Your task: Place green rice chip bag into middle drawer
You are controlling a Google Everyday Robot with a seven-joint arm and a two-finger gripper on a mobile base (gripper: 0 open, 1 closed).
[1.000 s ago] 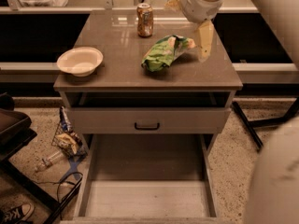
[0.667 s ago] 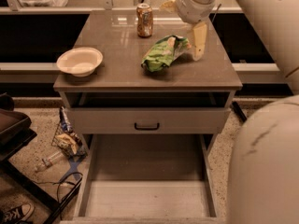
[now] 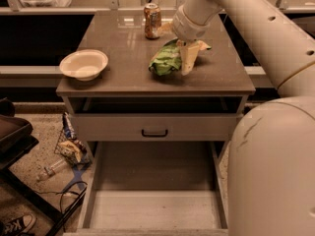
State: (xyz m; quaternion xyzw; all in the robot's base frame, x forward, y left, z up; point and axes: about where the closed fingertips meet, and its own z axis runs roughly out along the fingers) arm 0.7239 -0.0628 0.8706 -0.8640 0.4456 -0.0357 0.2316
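Since a second ago your tool (image 3: 189,59) has slid left, from just beside the right end of the green rice chip bag (image 3: 165,62) to a spot directly over that end. It hangs pointing down from the cream arm (image 3: 266,28), which reaches in from the upper right. It is either touching the bag or just above it, and it is still wide open.

The bag lies crumpled on the table (image 3: 123,80), right of centre. An orange-brown can (image 3: 152,21) stands upright behind it, near the back edge and apart from it. A pale bowl (image 3: 83,64) sits by the table's left edge, well apart from both.

Under the tabletop you see a grey drawer front (image 3: 113,128) with a black handle (image 3: 154,132). Below that, the middle drawer (image 3: 152,210) is pulled out towards the camera, showing its pale floor between thin side walls. The bag is on the table, not in the drawer.
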